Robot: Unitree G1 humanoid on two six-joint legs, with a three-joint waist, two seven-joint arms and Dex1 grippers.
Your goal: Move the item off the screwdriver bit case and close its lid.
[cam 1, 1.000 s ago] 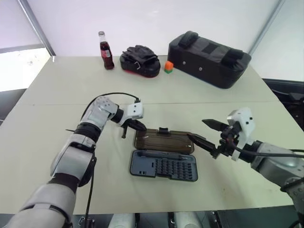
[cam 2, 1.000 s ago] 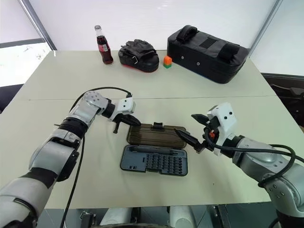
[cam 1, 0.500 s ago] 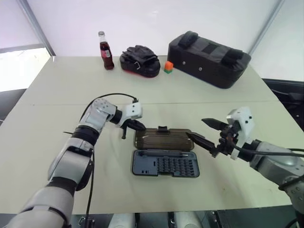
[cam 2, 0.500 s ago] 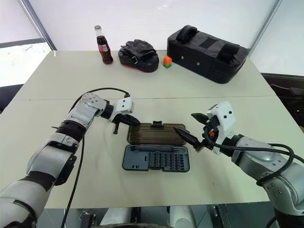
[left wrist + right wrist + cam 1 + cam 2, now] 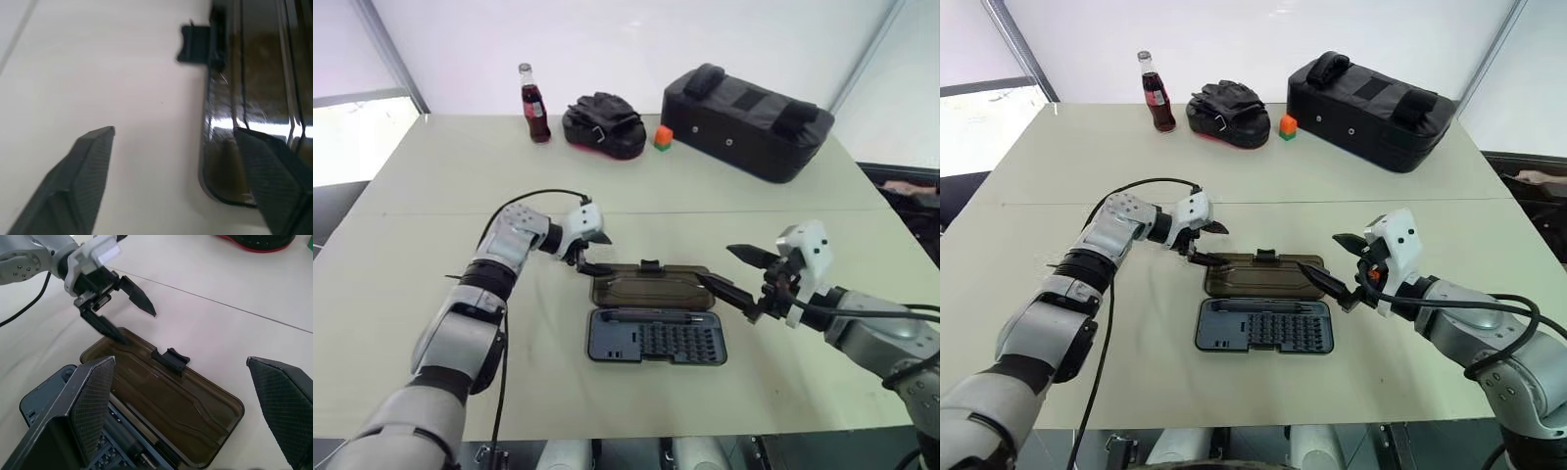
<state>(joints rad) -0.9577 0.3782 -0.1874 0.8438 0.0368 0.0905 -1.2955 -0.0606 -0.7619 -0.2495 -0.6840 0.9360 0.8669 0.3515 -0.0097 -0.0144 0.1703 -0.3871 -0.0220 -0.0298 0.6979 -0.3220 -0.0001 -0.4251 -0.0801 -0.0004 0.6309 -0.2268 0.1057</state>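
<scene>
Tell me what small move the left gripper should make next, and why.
Probably pinch the corner of the lid with the left gripper and begin lifting. The lid lies open flat behind the base with nothing on it, and the gripper's open fingers straddle that corner, one over the lid, one over bare table. The right gripper is open at the lid's other end.
</scene>
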